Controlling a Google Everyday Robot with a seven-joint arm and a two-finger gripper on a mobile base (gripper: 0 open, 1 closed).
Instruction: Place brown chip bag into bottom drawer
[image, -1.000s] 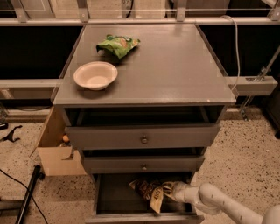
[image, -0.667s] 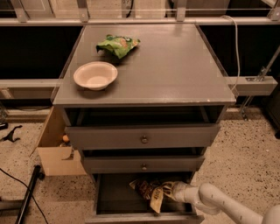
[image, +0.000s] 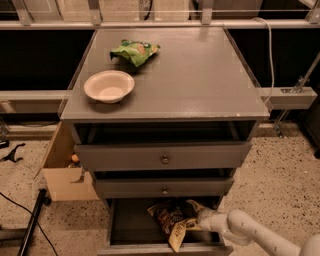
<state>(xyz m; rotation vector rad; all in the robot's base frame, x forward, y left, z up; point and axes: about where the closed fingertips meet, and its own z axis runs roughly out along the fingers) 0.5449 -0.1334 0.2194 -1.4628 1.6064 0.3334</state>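
Crinkly pale-yellow and dark-brown chip bag (image: 168, 221) lies inside the open, deep grey bottom drawer (image: 129, 226). The white end effector (image: 199, 218) meets the bag at its 3 o'clock. It is apart, not clamped.

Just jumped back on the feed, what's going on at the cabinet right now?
The robot's white arm reaches in from the lower right. Its end effector is inside the open bottom drawer of the grey cabinet, right against the crinkly brown chip bag. The bag lies in the drawer, one corner reaching its front edge. It is released. A white bowl and a small green chip bag sit on the cabinet top, away from the arm.
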